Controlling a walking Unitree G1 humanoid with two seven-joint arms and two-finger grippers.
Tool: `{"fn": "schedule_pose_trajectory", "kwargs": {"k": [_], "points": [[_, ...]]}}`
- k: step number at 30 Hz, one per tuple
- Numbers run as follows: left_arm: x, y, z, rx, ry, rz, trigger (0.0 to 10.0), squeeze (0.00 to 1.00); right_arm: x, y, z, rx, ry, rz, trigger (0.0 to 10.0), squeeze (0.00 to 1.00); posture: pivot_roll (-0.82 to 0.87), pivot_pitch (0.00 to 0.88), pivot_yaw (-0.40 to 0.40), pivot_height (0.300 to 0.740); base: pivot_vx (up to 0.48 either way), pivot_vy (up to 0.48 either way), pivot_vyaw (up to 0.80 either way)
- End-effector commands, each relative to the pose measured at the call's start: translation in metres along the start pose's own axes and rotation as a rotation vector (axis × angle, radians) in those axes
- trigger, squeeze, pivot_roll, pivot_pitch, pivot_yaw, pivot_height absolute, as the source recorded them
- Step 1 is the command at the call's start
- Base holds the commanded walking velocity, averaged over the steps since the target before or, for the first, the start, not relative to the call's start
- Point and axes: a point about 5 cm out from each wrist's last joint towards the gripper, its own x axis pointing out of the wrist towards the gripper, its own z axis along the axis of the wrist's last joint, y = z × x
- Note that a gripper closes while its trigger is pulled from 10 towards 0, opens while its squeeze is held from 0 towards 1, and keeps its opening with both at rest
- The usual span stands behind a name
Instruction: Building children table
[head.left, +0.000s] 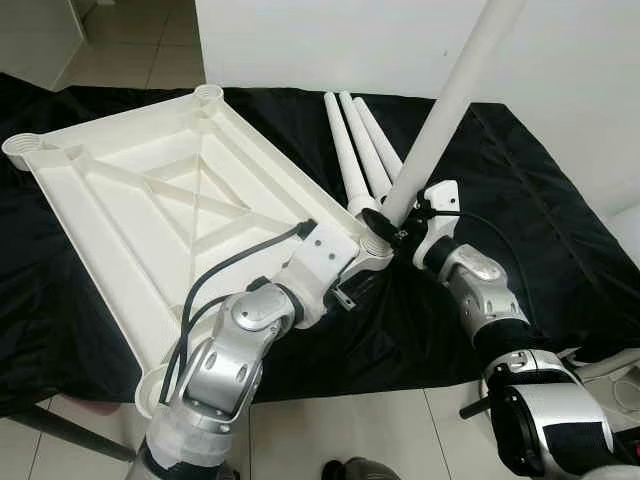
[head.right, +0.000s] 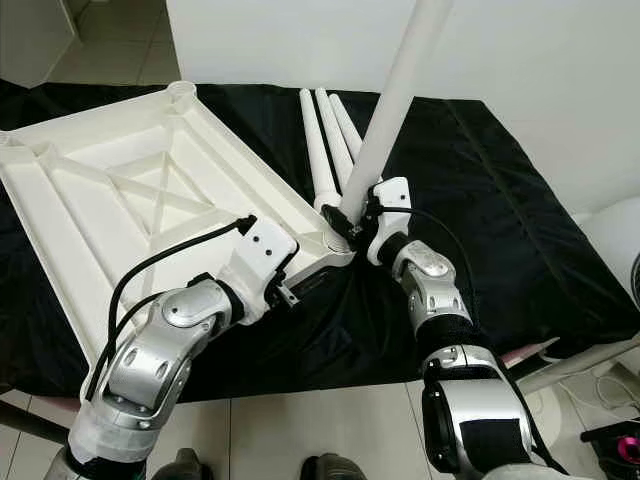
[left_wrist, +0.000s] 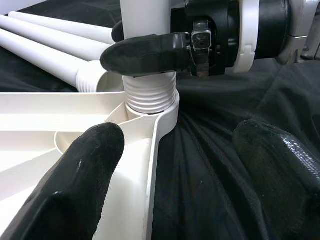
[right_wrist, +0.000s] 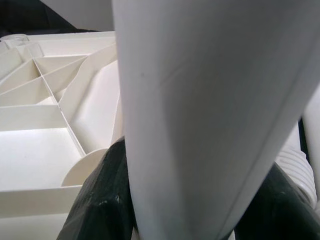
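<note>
The white plastic table top (head.left: 130, 190) lies upside down on a black cloth, ribs facing up. My right gripper (head.left: 392, 222) is shut on a white table leg (head.left: 450, 100) near its lower end. The leg rises tilted toward the back right. Its threaded end (left_wrist: 149, 95) sits in the near right corner socket (left_wrist: 171, 107) of the table top. My left gripper (left_wrist: 182, 150) is open astride that corner's rim, one finger (left_wrist: 95, 150) inside the top, the other over the cloth. Three spare legs (head.left: 355, 150) lie side by side behind the corner.
The black cloth (head.left: 520, 200) covers the work surface, whose front edge runs just before my arms, with tiled floor (head.left: 330, 420) below. A white wall (head.left: 330, 40) stands close behind. A white rounded object (head.right: 620, 250) is at the right edge.
</note>
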Motion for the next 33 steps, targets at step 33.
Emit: {"fn": "schedule_pose_trajectory", "kwargs": {"k": [33], "points": [[-0.003, 0.0, -0.004, -0.016, 0.02, 0.054, 10.0, 0.0, -0.009, 0.009, -0.044, 0.074, 0.192, 0.02, 10.0, 0.0, 0.03, 0.054, -0.063, 0.74, 0.0, 0.0, 0.0]]}}
